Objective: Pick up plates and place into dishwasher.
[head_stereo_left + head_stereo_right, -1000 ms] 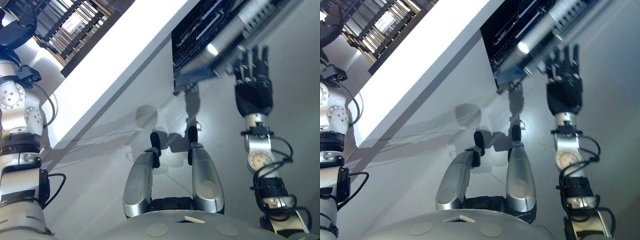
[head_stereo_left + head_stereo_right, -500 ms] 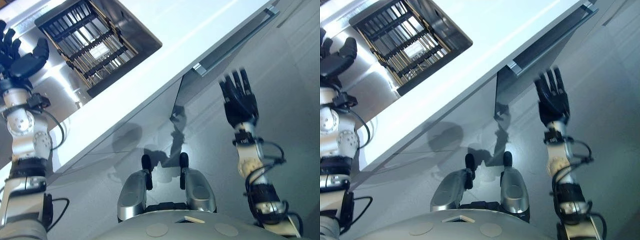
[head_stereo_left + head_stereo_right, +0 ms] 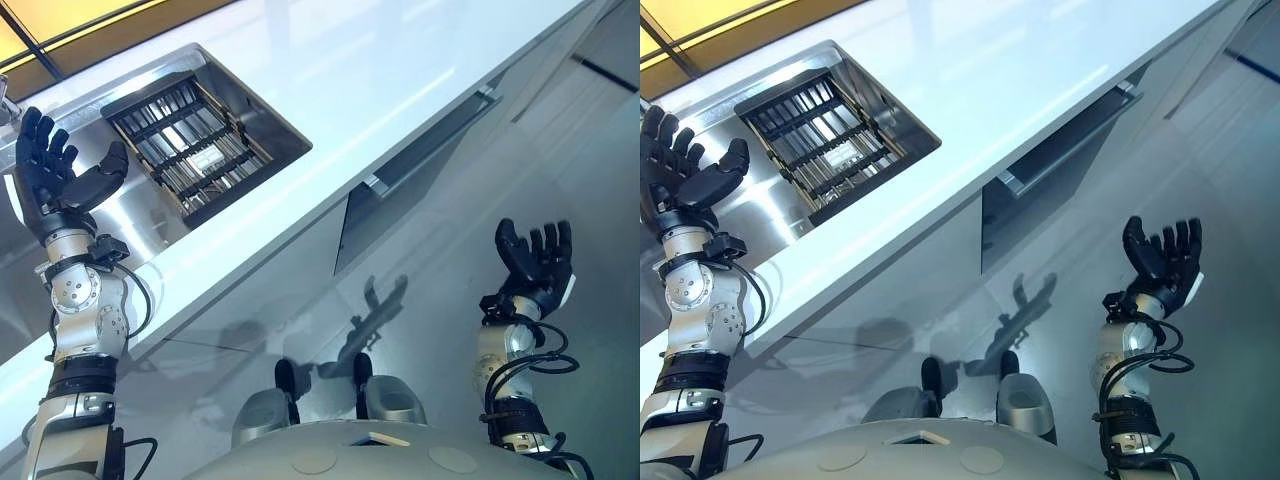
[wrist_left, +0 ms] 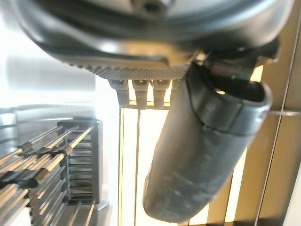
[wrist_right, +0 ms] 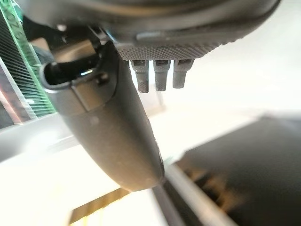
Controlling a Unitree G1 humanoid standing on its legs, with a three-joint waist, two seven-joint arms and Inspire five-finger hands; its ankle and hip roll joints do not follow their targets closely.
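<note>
Plates: where they lie I cannot tell. Likely stiff, slick and breakable, they are best pinched at the rim. The left hand (image 3: 58, 195) hovers open and empty over the sink (image 3: 145, 225), beside its wire rack (image 3: 190, 150). The right hand (image 3: 530, 270), also open and empty, is raised before the dishwasher door (image 3: 400, 195) under the worktop's (image 3: 400, 70) front edge. That door seems shut and may block loading.

Rack (image 3: 190, 150) lies in the sink (image 3: 140, 215); dishwasher door (image 3: 440, 190) stands right, under the countertop (image 3: 400, 70)

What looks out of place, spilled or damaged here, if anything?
Nothing is spilled or broken. Nothing stands out: the door under the counter is shut. The left hand and the right hand are raised, open, and hold nothing.
</note>
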